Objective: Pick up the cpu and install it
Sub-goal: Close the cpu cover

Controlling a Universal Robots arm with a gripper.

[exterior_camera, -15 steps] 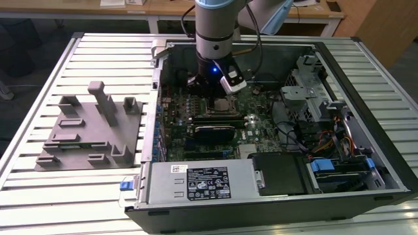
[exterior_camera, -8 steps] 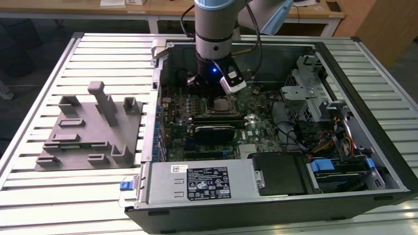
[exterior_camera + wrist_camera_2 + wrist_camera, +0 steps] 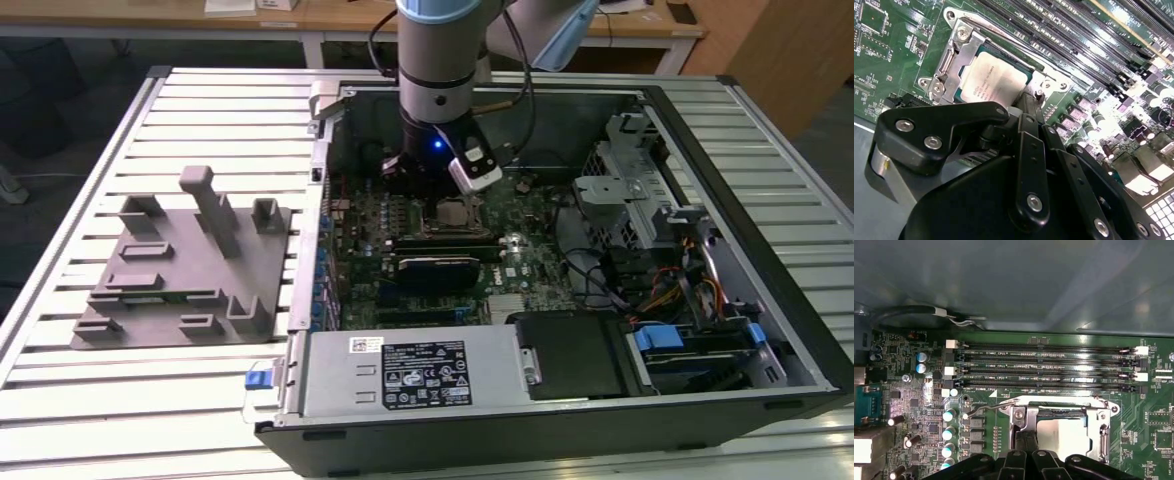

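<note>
While the cpu [image 3: 1066,439] lay flat in the socket [image 3: 1102,426] on the board [image 3: 1150,407], the gripper [image 3: 1025,436] stood at its edge, jaws drawn close together.

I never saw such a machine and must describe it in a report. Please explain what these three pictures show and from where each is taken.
The grey and blue jointed arm is a robot arm; the black gripper at its end is its hand. The exterior view looks at a slatted metal table carrying an open black computer case and, on the exterior view's left, a grey plastic fixture plate with upright posts. Both wrist views come from cameras riding on the arm, looking down at the green motherboard. There the cpu, a small silvery square chip, lies inside the metal-framed socket, close to the gripper. The gripper does not grip it.
</note>
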